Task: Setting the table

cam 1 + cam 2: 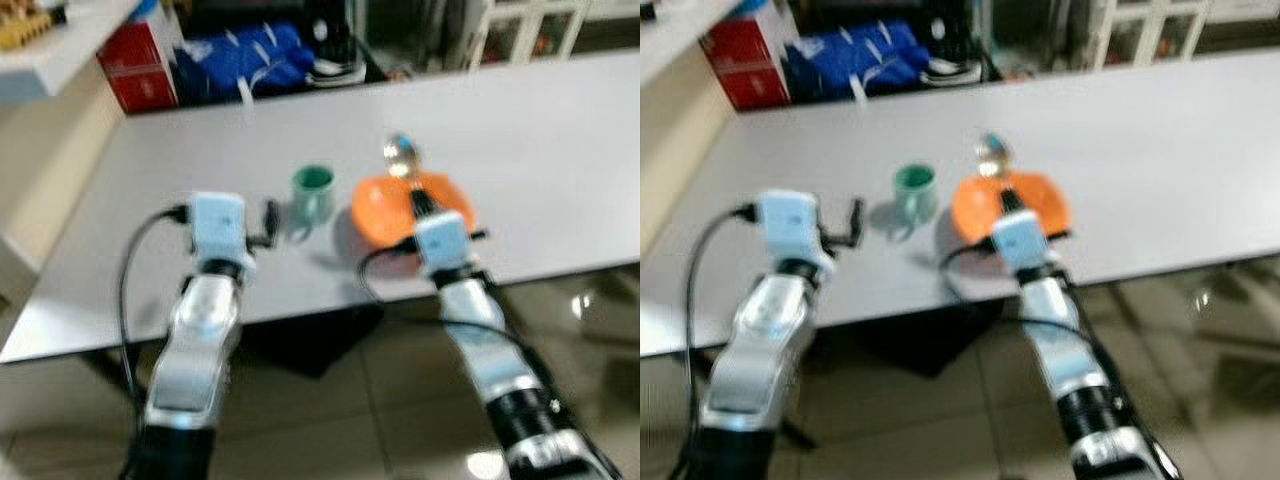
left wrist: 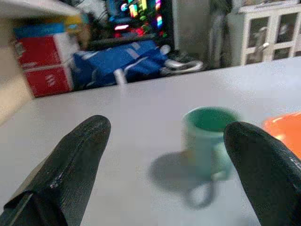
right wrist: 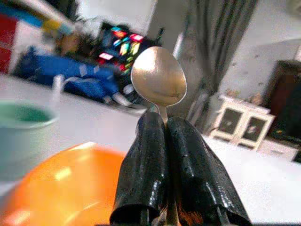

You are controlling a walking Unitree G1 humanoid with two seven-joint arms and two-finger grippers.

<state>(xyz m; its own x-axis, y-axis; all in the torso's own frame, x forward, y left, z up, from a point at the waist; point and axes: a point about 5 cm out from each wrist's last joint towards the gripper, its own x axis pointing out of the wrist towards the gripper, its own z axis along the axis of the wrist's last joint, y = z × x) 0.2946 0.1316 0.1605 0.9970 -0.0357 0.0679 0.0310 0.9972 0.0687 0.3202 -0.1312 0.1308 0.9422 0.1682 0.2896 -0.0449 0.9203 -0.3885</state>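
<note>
While the right gripper (image 3: pixel 165 125) hovers over the bowl (image 1: pixel 412 209), its fingers (image 3: pixel 188 174) are pressed together on the handle of a spoon (image 3: pixel 159 81), whose head stands up past the fingertips. That orange bowl sits on the grey tabletop (image 1: pixel 540 150), near its front edge — just beside it, on the robot's left, stands a green mug (image 1: pixel 313 194), upright, with its handle turned toward the robot. The left gripper (image 2: pixel 164 141) is held low over the tabletop to the left of the mug, its fingers (image 2: pixel 77 157) wide apart and holding nothing; in the left wrist view the mug shows between them, farther off. Beyond the far edge of the tabletop lie a blue bag (image 1: pixel 245 55) and a red box (image 1: pixel 140 65) — both blurred.
</note>
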